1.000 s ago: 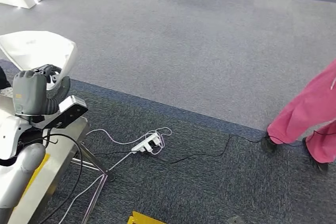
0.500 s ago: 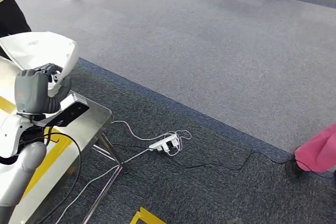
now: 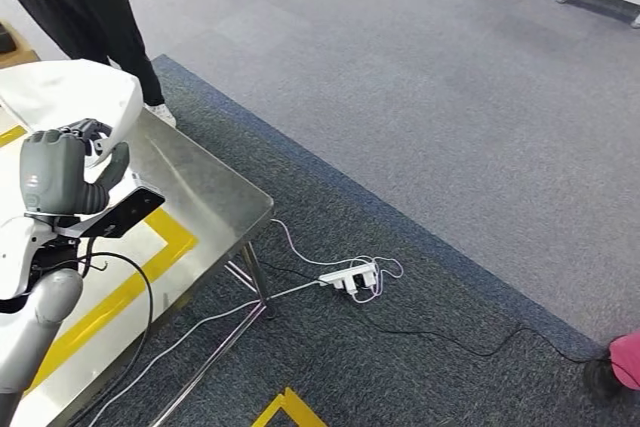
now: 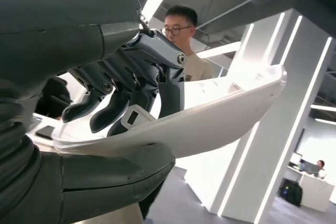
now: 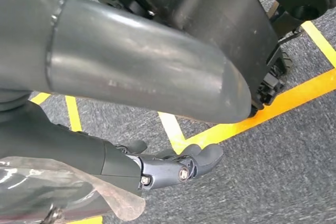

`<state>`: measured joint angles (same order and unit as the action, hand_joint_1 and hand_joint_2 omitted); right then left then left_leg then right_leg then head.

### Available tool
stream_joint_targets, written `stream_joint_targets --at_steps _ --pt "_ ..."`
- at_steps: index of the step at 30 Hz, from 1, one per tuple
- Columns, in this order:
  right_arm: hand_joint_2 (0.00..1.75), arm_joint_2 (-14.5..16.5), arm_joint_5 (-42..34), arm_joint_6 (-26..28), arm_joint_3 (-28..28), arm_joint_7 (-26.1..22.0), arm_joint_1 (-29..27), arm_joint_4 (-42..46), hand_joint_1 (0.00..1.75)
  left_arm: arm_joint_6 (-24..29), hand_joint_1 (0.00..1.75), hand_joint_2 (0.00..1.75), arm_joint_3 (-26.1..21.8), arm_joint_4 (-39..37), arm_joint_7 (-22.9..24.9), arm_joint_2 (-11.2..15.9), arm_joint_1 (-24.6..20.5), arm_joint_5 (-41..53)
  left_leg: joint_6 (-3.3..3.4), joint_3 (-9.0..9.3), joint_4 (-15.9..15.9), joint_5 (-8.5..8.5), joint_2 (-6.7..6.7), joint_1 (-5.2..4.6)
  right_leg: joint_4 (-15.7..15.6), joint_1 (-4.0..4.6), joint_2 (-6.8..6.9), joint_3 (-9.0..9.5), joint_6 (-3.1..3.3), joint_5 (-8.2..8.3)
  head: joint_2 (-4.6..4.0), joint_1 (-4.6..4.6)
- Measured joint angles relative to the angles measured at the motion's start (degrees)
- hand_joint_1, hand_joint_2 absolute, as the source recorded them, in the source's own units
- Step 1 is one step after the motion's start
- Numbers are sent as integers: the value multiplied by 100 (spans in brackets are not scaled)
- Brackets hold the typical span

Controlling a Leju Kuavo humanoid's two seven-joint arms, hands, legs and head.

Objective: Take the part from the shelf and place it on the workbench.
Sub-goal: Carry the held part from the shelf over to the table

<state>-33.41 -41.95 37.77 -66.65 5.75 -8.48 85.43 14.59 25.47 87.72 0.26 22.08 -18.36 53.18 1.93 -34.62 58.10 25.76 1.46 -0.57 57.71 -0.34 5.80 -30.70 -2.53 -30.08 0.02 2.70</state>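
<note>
One white part [image 3: 72, 97] sat pinched in my left hand [image 3: 56, 172], thumb beneath, fingers [image 4: 118, 85] on top, above the workbench [image 3: 204, 202]. It looked light, stiff and slick, best held near its edge. My right hand [image 5: 174, 166] hung with fingers apart, holding nothing.

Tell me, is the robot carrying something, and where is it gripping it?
Yes. The left hand holds a white curved part near one end, thumb beneath and fingers on top. The right hand holds nothing.
</note>
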Motion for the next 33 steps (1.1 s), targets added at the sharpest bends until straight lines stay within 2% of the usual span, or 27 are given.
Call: stream_joint_targets --at_steps 1,3,4,5,6,7,8,9,10,11,12,14,15,16,18,20,21,22,23,25,26,27,29,30,31,32,33 --pt "0 -3 3 0 13 -1 -2 8 0 2 173 175 -2 8 0 3 -8 0 32 13 -19 -13 -58 20 179 -13 -164 -85 -25 -112 0 -14" --pt "0 -10 4 0 25 -1 -15 16 0 3 173 175 -1 19 0 -3 -18 1 74 21 -27 -19 -171 39 903 -31 -491 -459 -53 -450 0 -43" --pt "0 -14 2 0 26 0 -26 16 0 2 173 175 2 19 0 -9 -9 1 82 21 -25 -17 -238 39 1311 -31 -542 -684 -61 -590 0 -52" --pt "0 -17 -1 0 26 1 -40 16 0 1 173 175 5 19 0 -13 3 1 86 22 -24 -15 -312 36 1591 -31 -559 -859 -64 -639 0 -51" --pt "0 -18 -2 0 26 1 -53 16 0 1 173 175 7 19 0 -16 10 1 87 26 -22 -14 -391 34 1648 -30 -568 -935 -60 -565 0 -51" --pt "0 -19 -3 0 28 2 -63 16 0 1 173 175 8 19 0 -18 15 1 86 33 -20 -13 -474 34 1455 -30 -587 -890 -48 -376 0 -51" --pt "0 -21 -3 0 32 2 -67 16 0 1 173 175 8 19 0 -19 15 1 80 43 -16 -9 -554 36 1067 -34 -652 -745 -32 -123 0 -51" --pt "0 -24 -2 0 35 2 -66 15 0 1 173 175 8 19 0 -21 14 1 68 46 -11 -3 -627 40 645 -47 -812 -567 -10 78 0 -50" --pt "0 -27 -2 0 38 1 -70 17 0 1 173 175 8 19 0 -24 6 1 47 35 5 2 -700 42 285 -65 -973 -402 9 209 0 -46" --pt "0 -32 -1 0 41 -1 -71 20 0 4 173 175 9 20 0 -26 1 1 15 15 14 0 -771 53 71 -75 -1103 -293 25 258 0 -47" --pt "0 -37 1 0 43 -1 -72 24 0 5 173 175 10 21 0 -28 0 2 -25 -10 18 -8 -846 69 -4 -75 -1169 -242 44 242 0 -47" --pt "0 -44 13 0 54 6 -67 48 0 3 173 175 11 26 9 -27 5 5 -108 -41 14 -23 -963 98 -40 -65 -1040 -200 92 249 -1 -48" --pt "0 -47 22 0 66 19 -66 66 0 -4 173 175 11 33 17 -23 1 8 -143 -66 61 15 -876 92 -63 -67 -957 -178 127 255 -1 -41" --pt "0 -49 33 0 79 35 -67 88 0 -13 173 175 11 41 28 -20 -17 12 -173 -130 198 110 -719 81 -88 -74 -869 -158 162 260 -1 -23" --pt "0 -51 57 0 101 74 -77 118 0 -32 173 175 17 57 50 -22 -53 19 -227 -416 819 450 -340 71 -111 -70 -686 -129 212 252 0 7" --pt "0 -52 83 0 109 93 -89 126 0 -42 173 175 28 62 69 -32 -55 24 -270 -748 1521 719 -234 100 -108 -62 -507 -116 226 230 0 18" --pt "0 -53 93 0 113 93 -96 127 0 -42 173 175 32 63 78 -34 -50 25 -284 -804 1646 709 -222 111 -107 -61 -416 -106 224 216 0 20" --pt "0 -53 102 0 119 92 -102 128 0 -41 173 175 34 65 87 -35 -47 26 -290 -741 1530 589 -205 117 -106 -61 -332 -87 217 199 0 21" --pt "0 -53 110 0 128 89 -111 129 0 -39 173 175 34 66 94 -35 -48 27 -284 -569 1208 392 -160 117 -106 -61 -250 -57 206 178 0 21" --pt "0 -53 118 0 158 79 -136 131 0 -25 173 175 33 69 102 -35 -57 30 -234 -147 402 76 95 72 -97 -40 -106 3 164 126 0 22" --pt "0 -54 119 0 174 69 -148 134 0 -13 173 175 33 70 102 -37 -62 32 -198 -19 145 16 202 43 -91 -22 -38 21 137 102 0 20" --pt "0 -54 119 0 185 61 -156 137 0 -2 173 175 33 71 103 -38 -64 35 -161 29 27 19 263 15 -87 -4 29 32 110 82 0 20" --pt "0 -55 118 0 201 52 -163 147 0 9 173 175 31 73 108 -36 -54 40 -90 12 10 29 155 4 -95 10 164 54 58 51 0 18" --pt "0 -57 117 0 208 53 -161 155 0 9 173 175 28 79 111 -34 -48 41 -58 15 -6 19 85 17 -73 1 119 51 29 12 0 15" --pt "0 -59 121 0 219 54 -161 167 0 7 173 175 26 88 116 -34 -52 42 -23 22 -25 6 19 34 38 -14 -16 1 3 -72 0 7" --pt "0 -61 125 0 230 59 -161 178 0 5 173 175 25 100 120 -38 -58 43 8 33 -43 -5 -41 55 263 -31 -197 -110 -20 -203 0 -3" --pt "0 -65 127 0 238 67 -163 185 0 1 173 175 26 110 123 -43 -64 45 29 35 -47 -7 -101 66 624 -47 -398 -297 -38 -375 0 -17"
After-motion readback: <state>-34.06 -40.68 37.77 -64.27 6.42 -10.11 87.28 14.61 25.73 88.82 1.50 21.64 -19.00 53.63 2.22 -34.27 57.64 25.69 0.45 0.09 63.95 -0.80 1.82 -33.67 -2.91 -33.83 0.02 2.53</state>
